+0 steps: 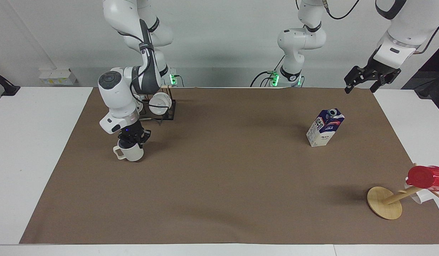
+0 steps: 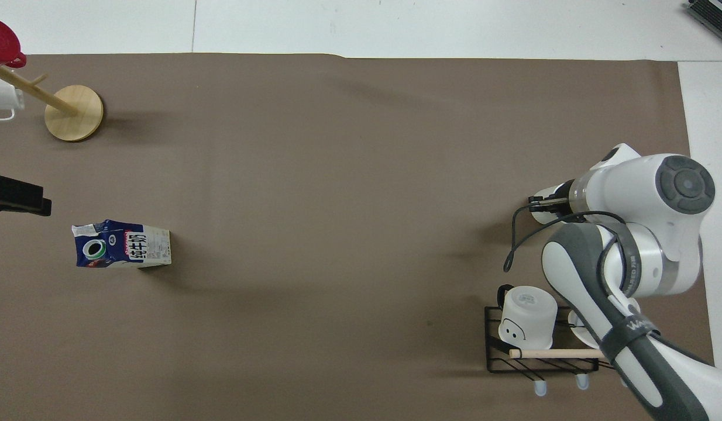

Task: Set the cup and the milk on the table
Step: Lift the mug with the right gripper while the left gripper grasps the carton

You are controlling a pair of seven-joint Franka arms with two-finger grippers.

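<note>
The cream-white cup [image 1: 131, 153] hangs upright just above the brown paper of the table [image 1: 223, 185], at the right arm's end. My right gripper [image 1: 133, 137] comes down from above, shut on the cup's rim. In the overhead view the right gripper [image 2: 542, 202] and arm hide nearly all of the cup. The milk [image 1: 325, 128] carton stands upright on the paper toward the left arm's end, and in the overhead view the milk [image 2: 122, 245] is untouched. My left gripper [image 1: 360, 88] hangs open in the air over the paper's edge, close to the carton, and the left gripper [image 2: 19, 196] holds nothing.
A black wire rack [image 1: 168, 113] with white mugs stands close to the right arm's base, the rack [image 2: 539, 362] partly under that arm. A wooden mug tree [image 1: 384, 202] with a red cup [image 1: 424, 176] stands at the left arm's end, farthest from the robots.
</note>
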